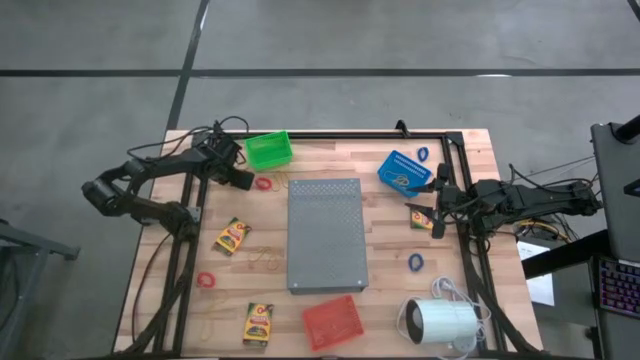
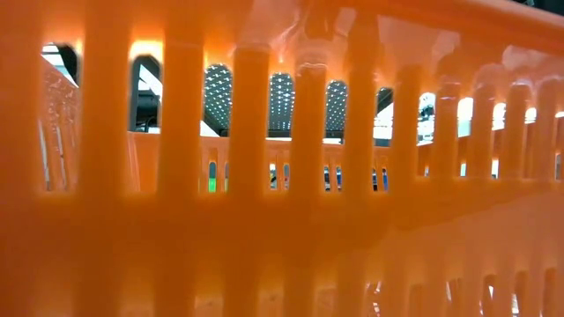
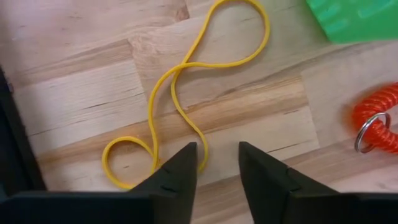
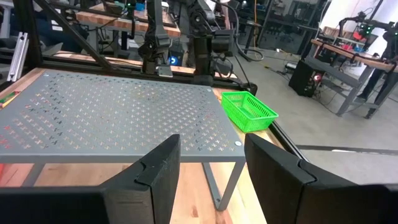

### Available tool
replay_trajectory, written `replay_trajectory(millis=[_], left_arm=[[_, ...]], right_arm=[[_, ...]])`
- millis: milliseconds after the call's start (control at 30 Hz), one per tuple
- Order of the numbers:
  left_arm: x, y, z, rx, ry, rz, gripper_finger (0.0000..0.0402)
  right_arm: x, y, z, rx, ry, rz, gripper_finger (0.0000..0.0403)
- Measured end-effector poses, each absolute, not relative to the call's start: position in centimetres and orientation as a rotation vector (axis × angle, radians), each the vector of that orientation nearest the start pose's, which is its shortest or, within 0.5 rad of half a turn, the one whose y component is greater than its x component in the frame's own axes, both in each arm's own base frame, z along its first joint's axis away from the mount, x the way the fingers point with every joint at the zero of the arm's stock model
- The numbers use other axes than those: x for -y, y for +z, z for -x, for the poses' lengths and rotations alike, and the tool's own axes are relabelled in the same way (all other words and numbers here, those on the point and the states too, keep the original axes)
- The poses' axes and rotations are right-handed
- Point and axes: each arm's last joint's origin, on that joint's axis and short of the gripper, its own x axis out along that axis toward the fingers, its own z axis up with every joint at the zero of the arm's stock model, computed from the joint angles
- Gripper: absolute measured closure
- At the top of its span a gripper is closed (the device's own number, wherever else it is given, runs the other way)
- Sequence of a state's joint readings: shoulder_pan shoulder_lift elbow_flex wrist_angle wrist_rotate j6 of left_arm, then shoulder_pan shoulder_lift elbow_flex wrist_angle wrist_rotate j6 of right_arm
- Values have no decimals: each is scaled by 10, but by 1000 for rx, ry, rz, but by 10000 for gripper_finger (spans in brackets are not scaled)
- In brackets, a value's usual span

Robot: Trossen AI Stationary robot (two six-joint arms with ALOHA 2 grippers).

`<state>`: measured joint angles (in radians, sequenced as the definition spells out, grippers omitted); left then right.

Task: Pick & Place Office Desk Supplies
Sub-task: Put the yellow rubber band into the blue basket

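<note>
A thin yellow rubber band [image 3: 180, 93] lies in loose loops on the wooden counter [image 3: 74, 93], and in the left wrist view it runs down to the tip of one finger of the left gripper [image 3: 217, 165], whose jaws stand a little apart with a strand of the band in the gap between them and nothing held. In the high view this gripper sits at the upper left of the frame, just beside the green basket [image 1: 268, 150] and a red coiled ring [image 1: 264, 183] (the ring's metal loop shows at the right edge of the wrist picture). The step in hand looks like the pickup of the band: the jaws are low over it. The next move likely calls for a full close and a lift toward a basket. The right gripper [image 4: 208, 168] waits at the right of the high view, jaws wide and empty, facing the grey perforated slab [image 4: 118, 112].
</note>
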<state>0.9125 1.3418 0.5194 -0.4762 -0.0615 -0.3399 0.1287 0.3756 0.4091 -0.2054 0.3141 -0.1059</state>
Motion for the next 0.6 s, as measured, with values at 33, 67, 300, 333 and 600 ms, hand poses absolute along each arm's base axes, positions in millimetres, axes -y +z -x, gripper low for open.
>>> replay_trajectory(millis=[33,67,300,333,600], left_arm=[[-157,129,-119,-1088,1042,831,302],[-157,129,-119,-1086,1038,834,312],[-156,128,-120,-1079,1018,847,374],[-156,128,-120,-1079,1015,848,382],[-156,129,-120,-1077,1001,864,398]], right_arm=[[-5,252,-111,-177,-176,143,225],[-5,252,-111,-178,-176,145,225],[-5,252,-111,-178,-176,143,225],[-5,252,-111,-178,-176,143,225],[-5,252,-111,-178,-176,143,225]])
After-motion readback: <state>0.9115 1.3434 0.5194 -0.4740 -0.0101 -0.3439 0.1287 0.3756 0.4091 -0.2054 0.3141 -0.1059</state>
